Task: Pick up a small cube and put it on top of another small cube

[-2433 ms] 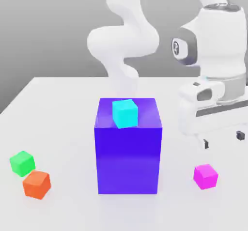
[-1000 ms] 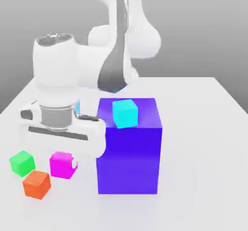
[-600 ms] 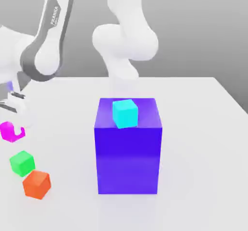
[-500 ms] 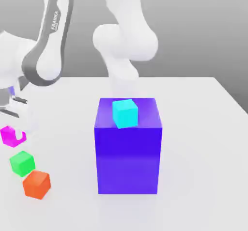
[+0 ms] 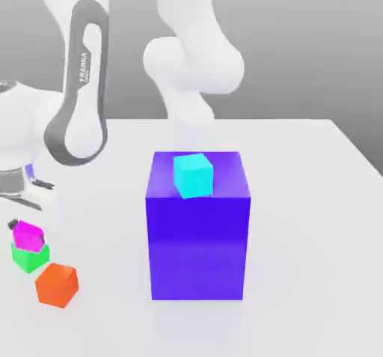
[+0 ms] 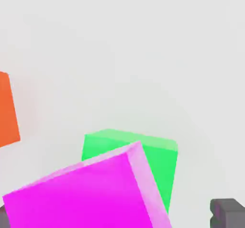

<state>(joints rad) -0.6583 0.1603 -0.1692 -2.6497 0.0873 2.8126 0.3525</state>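
Two small cubes are stacked near the exterior view's left edge: the magenta cube (image 5: pixel 28 234) is seen resting on top of the green cube (image 5: pixel 31 255), turned a little out of line with it. In the hand view the magenta cube (image 6: pixel 86 196) is shown close up and skewed over the green cube (image 6: pixel 136 157), part of whose top face and one side are left uncovered. The tool (image 5: pixel 27 228) is placed around the magenta cube with its dark fingertips (image 5: pixel 13 223) spread apart on either side; a gap is seen between the cube and one grey fingertip (image 6: pixel 226 211) in the hand view, so the cube is not clamped. An orange cube (image 5: pixel 57 284) is set on the white table (image 5: pixel 299 273) just beside the green one, toward the exterior view's lower left. A large blue-purple block (image 5: pixel 197 228) is stood at the middle of the table, well apart from the stack, and a cyan cube (image 5: pixel 193 174) is carried on its top face near the front edge. The white arm (image 5: pixel 78 101) is bent down from behind the block toward the exterior view's left side.
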